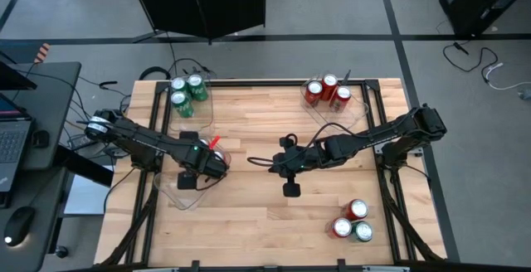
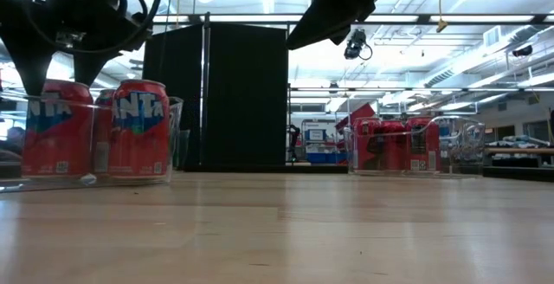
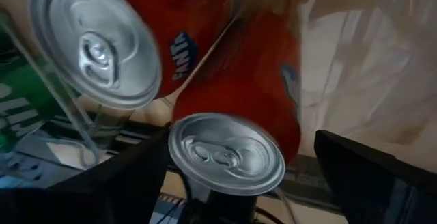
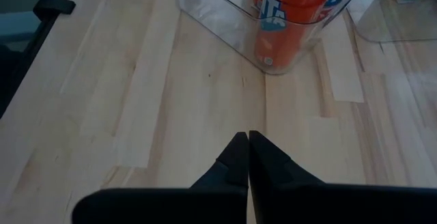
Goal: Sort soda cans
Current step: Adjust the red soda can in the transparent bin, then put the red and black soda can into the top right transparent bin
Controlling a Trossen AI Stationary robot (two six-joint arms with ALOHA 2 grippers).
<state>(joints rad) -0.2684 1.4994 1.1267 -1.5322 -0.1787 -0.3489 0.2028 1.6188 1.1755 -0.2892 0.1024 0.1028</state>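
Left gripper (image 1: 209, 166) over clear tray (image 1: 171, 191) at table's left front, fingers (image 3: 382, 176) spread wide either side of a red can (image 3: 235, 142), not visibly pressing it. That can upright in the tray; second red can (image 3: 102, 43) just beside it, same tray. From the low view, three red cans (image 2: 138, 128) together behind the tray's clear wall.

Right gripper (image 1: 274, 166) near table centre, well above bare wood, fingers (image 4: 235, 157) pressed together, nothing between them. Tray corner with a red can (image 4: 287, 16) ahead of it.

Farther out: three green cans (image 1: 187, 91) grouped in a tray (image 1: 206, 108) at the back left. Three red cans (image 1: 328, 91) in a tray (image 1: 358, 113) at the back right. Loose on the table (image 1: 265, 222) at the front right, a cluster of three cans (image 1: 353, 221): two red, one apparently green, though colour hard to confirm from above. Black curtain (image 2: 216, 93) behind the table.
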